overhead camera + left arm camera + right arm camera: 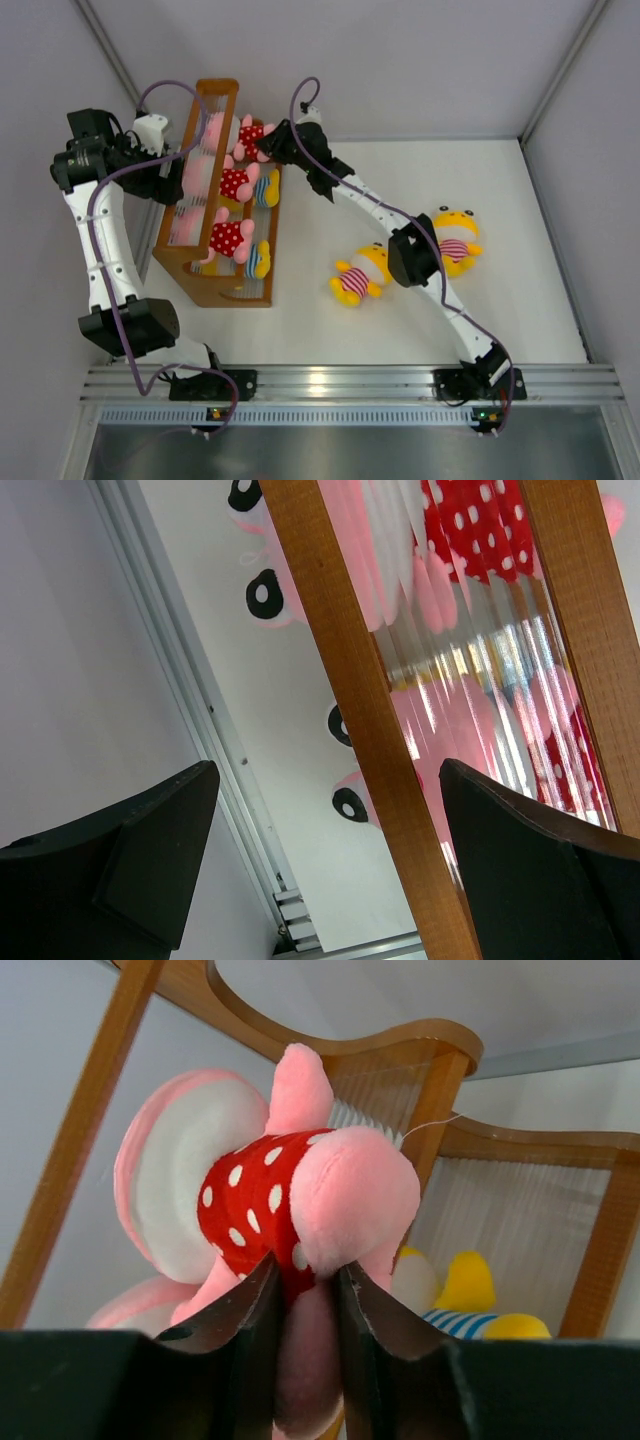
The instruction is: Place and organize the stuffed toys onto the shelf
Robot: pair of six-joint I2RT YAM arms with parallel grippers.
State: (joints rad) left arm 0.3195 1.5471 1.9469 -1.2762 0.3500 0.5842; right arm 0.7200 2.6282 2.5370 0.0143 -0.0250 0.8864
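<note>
The brown wooden shelf (212, 282) stands at the left. It holds three pink-headed toys in red dotted outfits, one at the far end (250, 135), one in the middle (235, 183) and one nearer (228, 238), and two yellow blue-striped toys (266, 188) (260, 258). My right gripper (272, 140) is shut on a leg of the far pink toy (260, 1190), held against the shelf (440, 1070). My left gripper (165, 165) is open at the left side of the shelf, and a wooden rail (390, 760) runs between its fingers (150, 850). Two yellow pink-striped toys (360, 275) (455, 240) lie on the table.
White enclosure walls stand close behind and left of the shelf, with a metal frame strip (200, 710) along the left wall. The right arm stretches diagonally over the table between the two loose toys. An aluminium rail (340, 382) runs along the near edge.
</note>
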